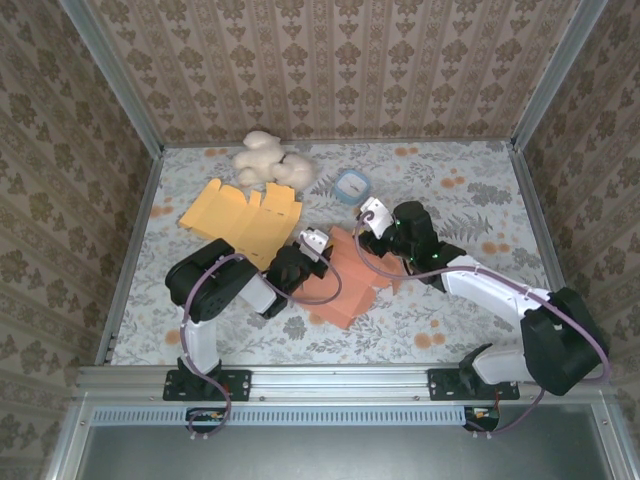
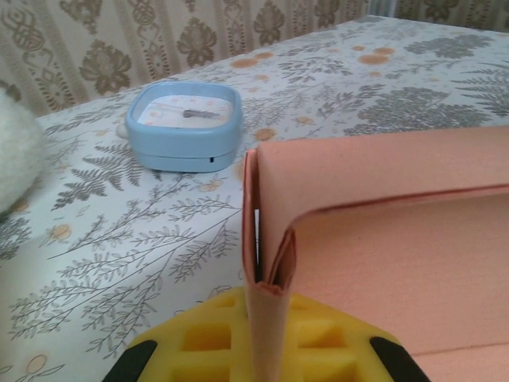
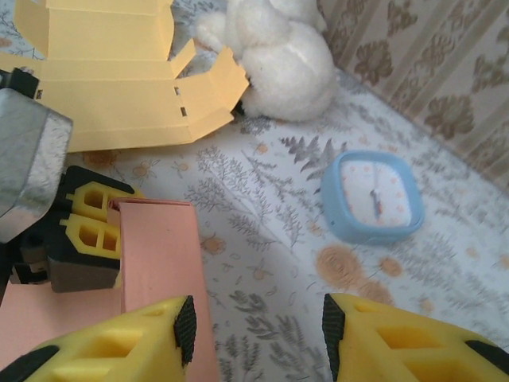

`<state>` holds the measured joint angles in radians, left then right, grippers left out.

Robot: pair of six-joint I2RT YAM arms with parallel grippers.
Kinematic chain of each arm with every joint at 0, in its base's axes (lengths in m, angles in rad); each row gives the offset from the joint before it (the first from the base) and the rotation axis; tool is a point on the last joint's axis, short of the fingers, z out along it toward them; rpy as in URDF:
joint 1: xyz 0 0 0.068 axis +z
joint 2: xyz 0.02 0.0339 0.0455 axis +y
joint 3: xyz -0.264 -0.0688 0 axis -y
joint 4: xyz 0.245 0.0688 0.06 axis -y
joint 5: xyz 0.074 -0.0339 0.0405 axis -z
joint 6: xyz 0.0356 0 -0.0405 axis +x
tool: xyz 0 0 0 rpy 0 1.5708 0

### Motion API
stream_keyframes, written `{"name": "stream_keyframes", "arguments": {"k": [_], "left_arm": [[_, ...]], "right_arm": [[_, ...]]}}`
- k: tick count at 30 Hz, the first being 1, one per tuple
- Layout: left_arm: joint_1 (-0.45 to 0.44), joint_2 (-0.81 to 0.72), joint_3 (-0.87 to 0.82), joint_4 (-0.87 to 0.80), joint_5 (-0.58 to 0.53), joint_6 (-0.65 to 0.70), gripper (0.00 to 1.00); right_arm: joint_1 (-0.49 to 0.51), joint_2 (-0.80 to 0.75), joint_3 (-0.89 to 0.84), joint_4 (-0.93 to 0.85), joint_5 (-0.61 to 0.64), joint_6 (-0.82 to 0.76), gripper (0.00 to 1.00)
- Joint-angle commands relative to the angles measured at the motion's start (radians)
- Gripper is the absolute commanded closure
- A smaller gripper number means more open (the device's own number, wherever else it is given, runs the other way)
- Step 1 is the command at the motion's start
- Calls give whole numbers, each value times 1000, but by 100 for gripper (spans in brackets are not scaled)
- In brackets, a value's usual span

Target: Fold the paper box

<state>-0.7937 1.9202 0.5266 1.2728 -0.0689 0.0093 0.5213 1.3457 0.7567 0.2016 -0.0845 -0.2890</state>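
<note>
1. Fingers (image 2: 207,342) of yellow, hollow-celled plastic on the left claw (image 2: 262,346) are pressed together on an upright flap of the salmon-pink folded paper box (image 2: 382,239). The matte sheet bends in a crisp crease just beyond the fingertips and runs off to that claw's right.
2. The right claw (image 3: 256,322) has its yellow fingers apart, gripping nothing. The pink box's smooth edge lies just beside its left-hand finger, and the left claw pinches the same sheet just ahead on the left.
3. Ahead of the right claw, a little to its right, a pale-blue rounded-square plastic clock (image 3: 372,196) lies face up, apart from the box.
4. Farther ahead on the left lies a flat yellow die-cut cardboard sheet (image 3: 119,87) with tabs and slots. A fluffy white plush toy (image 3: 282,64) sits just beside its far corner.
5. Everything rests on a pale printed table covering (image 1: 480,200) with grey ferns and orange blooms.
6. Beyond stand beige damask-patterned walls (image 1: 330,60) edged by aluminium posts (image 1: 110,70).
</note>
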Motion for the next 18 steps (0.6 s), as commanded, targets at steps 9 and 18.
{"name": "stream_keyframes", "arguments": {"k": [9,18], "left_arm": [[-5,47,18,30,72,25,97],[-4,72,36,31,39,-6,88]], "right_arm": [[0,108,-19,51,25,172,54],[0,175,-38,79,39,186,54]]}}
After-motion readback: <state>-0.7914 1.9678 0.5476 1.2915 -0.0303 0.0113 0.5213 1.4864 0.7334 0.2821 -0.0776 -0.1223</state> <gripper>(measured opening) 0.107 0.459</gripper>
